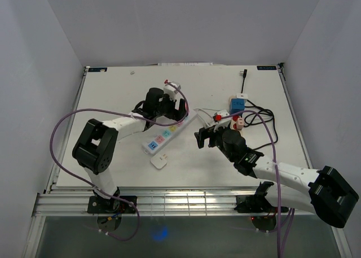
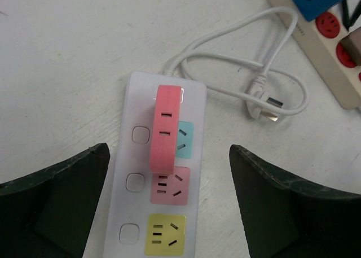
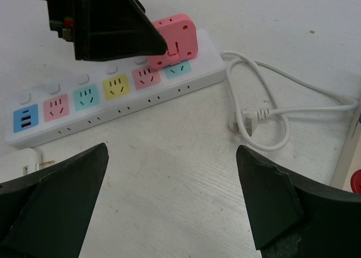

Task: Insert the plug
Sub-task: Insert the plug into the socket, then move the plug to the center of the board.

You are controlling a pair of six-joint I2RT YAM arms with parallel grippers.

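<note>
A white power strip point(image 1: 163, 135) with coloured sockets lies diagonally at the table's middle; it also shows in the left wrist view point(image 2: 135, 213) and the right wrist view point(image 3: 113, 108). A pink adapter plug point(image 2: 167, 135) stands on the strip near its cord end, partly over the cyan socket, and also shows in the right wrist view point(image 3: 176, 39). My left gripper point(image 2: 169, 167) is open just above it, fingers wide on either side and not touching. In the top view the left gripper point(image 1: 169, 108) hides the adapter. My right gripper point(image 3: 172, 156) is open and empty over bare table, right of the strip point(image 1: 206, 138).
The strip's white cord loops to a loose plug point(image 3: 248, 119). A small white plug point(image 1: 159, 162) lies in front of the strip. A second strip with red sockets point(image 2: 333, 49), a blue adapter point(image 1: 237, 104) and black cables point(image 1: 262, 114) lie at the right.
</note>
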